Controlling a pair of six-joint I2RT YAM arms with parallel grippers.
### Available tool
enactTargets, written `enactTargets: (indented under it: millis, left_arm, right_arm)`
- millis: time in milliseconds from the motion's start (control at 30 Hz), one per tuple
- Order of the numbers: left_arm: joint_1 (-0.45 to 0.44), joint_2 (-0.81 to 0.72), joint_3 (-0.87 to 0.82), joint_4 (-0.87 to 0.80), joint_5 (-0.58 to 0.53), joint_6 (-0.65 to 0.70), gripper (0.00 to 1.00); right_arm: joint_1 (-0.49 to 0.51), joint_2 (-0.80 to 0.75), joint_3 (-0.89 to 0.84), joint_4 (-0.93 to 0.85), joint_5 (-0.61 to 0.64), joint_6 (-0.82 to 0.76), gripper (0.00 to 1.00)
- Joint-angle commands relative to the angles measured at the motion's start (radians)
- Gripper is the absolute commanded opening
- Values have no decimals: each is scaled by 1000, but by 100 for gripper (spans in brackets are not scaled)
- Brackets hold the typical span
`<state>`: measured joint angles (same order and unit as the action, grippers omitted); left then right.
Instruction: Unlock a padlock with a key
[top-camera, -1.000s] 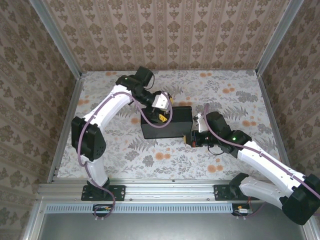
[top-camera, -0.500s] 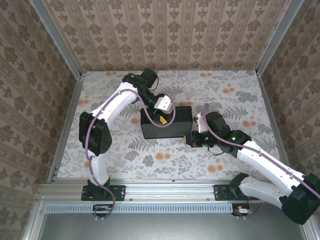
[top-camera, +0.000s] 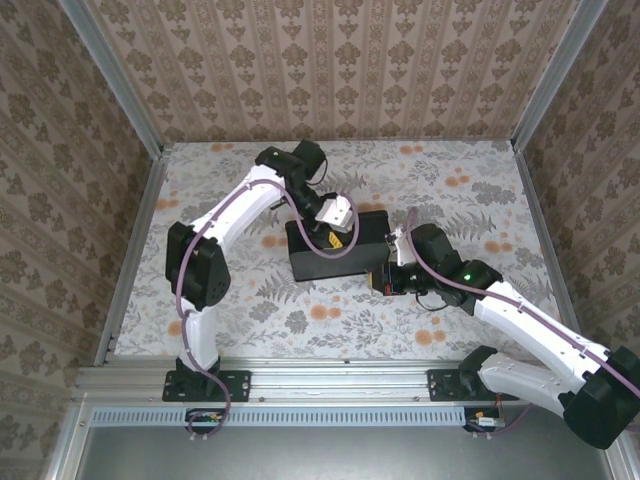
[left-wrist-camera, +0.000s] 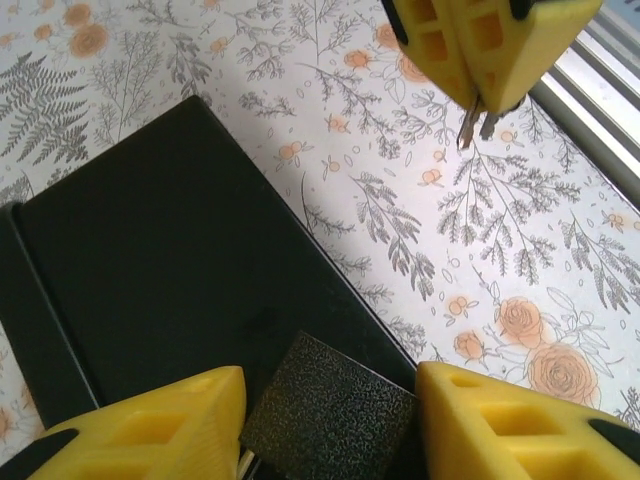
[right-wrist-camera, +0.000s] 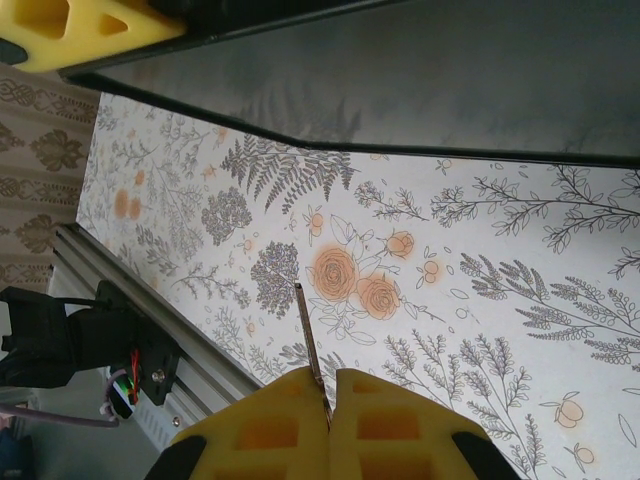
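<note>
Right wrist view — right pincer (right-wrist-camera: 330, 385) pressed together on the key (right-wrist-camera: 309, 335); only the thin silver blade shows, sticking out from between the yellow fingertips. Its long axis runs almost in line with the fingers, tip leaning slightly left. It points away from the pincer, toward the near edge of the black case (right-wrist-camera: 400, 70). The tip is over the floral bench (right-wrist-camera: 520, 250), apart from the case.

Left wrist view — left pincer (left-wrist-camera: 330, 395) closing on the padlock (left-wrist-camera: 328, 430), a black grainy block filling the gap between its fingers, above the case lid.

Top external view: right pincer just beside the case's near right corner, left pincer over the middle of the lid.
</note>
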<state>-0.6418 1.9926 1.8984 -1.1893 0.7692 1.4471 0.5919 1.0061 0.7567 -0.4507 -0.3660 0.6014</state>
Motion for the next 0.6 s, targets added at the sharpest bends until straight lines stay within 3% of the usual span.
enactTargets:
  millis: [0, 333, 567]
  left_arm:
    - [-24, 15, -17, -14, -82, -21, 45]
    - [-56, 45, 52, -14, -120, -131, 35]
    - [-55, 60, 70, -20, -207, -228, 25]
  right_arm:
    - [2, -17, -2, -3, 4, -28, 0]
    - [-35, -30, 14, -1, -42, -65, 0]
    - [-35, 33, 57, 23, -91, -93, 0]
